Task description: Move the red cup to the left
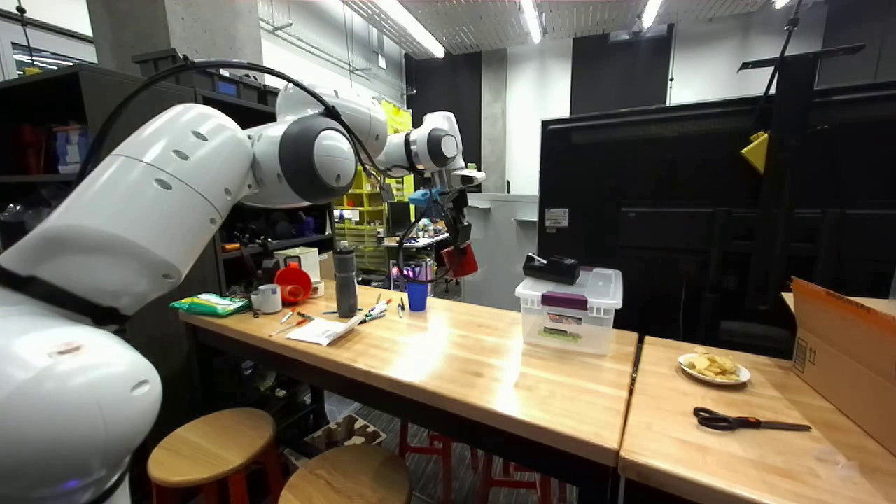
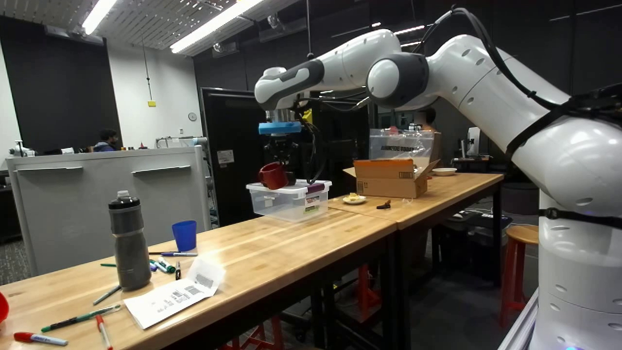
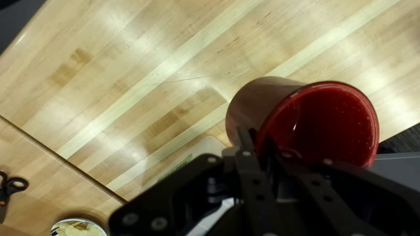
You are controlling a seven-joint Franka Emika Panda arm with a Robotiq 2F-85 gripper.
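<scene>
Carrying, I think: the end effector (image 3: pixel 257 142) tightly pinches the tilted red cup (image 1: pixel 461 263) above the desk (image 1: pixel 462 357). Next: left, then down inside the far edge.

In the wrist view, the tool (image 3: pixel 263 149) hides part of the red cup (image 3: pixel 315 124) and much of the storage box (image 3: pixel 206 149); the lower edge cuts off the plate (image 3: pixel 78 220), the left edge the scissors (image 3: pixel 8 189). In an exterior view the left edge crops a red object (image 2: pixel 3 307), and the printed paper (image 2: pixel 163 301) is too fine to read. The right edge of an exterior view cuts the cardboard box (image 1: pixel 847 364) short.
</scene>
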